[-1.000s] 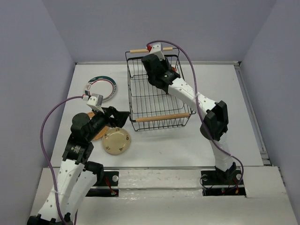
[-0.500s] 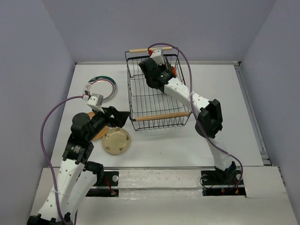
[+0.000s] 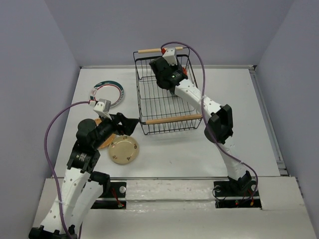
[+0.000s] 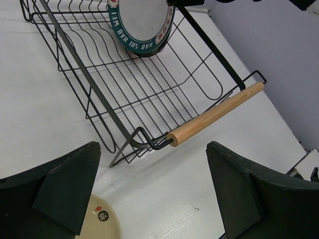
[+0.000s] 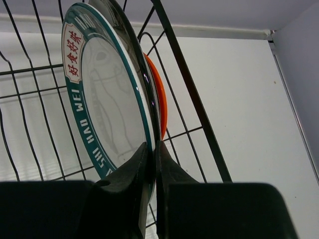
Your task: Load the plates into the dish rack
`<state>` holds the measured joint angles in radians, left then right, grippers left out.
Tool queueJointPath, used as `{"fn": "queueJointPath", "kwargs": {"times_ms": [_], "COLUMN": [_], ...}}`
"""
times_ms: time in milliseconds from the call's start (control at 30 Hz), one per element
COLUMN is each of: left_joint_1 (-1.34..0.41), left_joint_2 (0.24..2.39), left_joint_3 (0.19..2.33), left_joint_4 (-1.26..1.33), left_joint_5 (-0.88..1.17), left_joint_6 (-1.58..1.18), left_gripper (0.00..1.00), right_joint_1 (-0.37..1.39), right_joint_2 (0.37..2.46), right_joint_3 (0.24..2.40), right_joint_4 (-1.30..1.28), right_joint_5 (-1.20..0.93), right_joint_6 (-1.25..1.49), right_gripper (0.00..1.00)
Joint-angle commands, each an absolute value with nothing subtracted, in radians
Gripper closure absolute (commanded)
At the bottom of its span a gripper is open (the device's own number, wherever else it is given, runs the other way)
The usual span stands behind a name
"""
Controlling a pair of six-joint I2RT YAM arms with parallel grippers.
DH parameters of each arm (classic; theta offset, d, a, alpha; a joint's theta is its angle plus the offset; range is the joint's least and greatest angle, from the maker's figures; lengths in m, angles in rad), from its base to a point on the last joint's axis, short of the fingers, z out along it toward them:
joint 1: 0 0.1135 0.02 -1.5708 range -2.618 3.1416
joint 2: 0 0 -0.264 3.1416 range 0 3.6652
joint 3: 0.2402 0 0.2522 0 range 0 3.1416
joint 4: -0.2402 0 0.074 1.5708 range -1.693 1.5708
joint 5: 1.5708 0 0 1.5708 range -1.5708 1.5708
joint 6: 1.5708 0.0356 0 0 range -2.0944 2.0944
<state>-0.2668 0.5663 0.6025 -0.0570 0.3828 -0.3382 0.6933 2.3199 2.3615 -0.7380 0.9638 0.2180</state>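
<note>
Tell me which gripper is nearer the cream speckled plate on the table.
Left. The left gripper hovers open just beyond the far edge of the cream plate. The right gripper is over in the dish rack, shut on a teal-rimmed plate.

Right arm [image 3: 197, 99] inside dish rack [image 3: 149, 102]; cream plate [image 3: 123, 150] outside.

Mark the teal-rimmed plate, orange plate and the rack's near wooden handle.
teal-rimmed plate [image 5: 107, 114]: right wrist view, glossy white centre.
orange plate [image 5: 159, 99]: right wrist view, exposed rim edge.
near wooden handle [image 4: 215, 113]: left wrist view, mid-bar.
</note>
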Motion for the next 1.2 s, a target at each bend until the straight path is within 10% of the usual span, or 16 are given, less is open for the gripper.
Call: {"fn": "queueJointPath", "kwargs": {"times_ms": [0,733,1167], "left_joint_1": [-0.262,-0.281,-0.31], "left_joint_2": [0.577,0.644,0.813], "left_joint_3": [0.641,0.585,0.604], "left_joint_4": [-0.018,0.06,0.178], "left_joint_5": [0.405,0.278,0.101], "left_joint_6": [-0.328,-0.547,-0.626], "left_gripper": [0.02,0.13,0.11], "right_joint_1": [0.678,0.729,0.738], "right_joint_2": [2.399,2.005,2.256], "right_joint_3": [2.356,1.968,2.25], "right_joint_4": [-0.776,-0.464,-0.296], "right_joint_5": [0.934,0.96,1.055], "right_joint_6": [0.27,0.106,-0.112], "right_gripper": [0.93,0.93,0.93]}}
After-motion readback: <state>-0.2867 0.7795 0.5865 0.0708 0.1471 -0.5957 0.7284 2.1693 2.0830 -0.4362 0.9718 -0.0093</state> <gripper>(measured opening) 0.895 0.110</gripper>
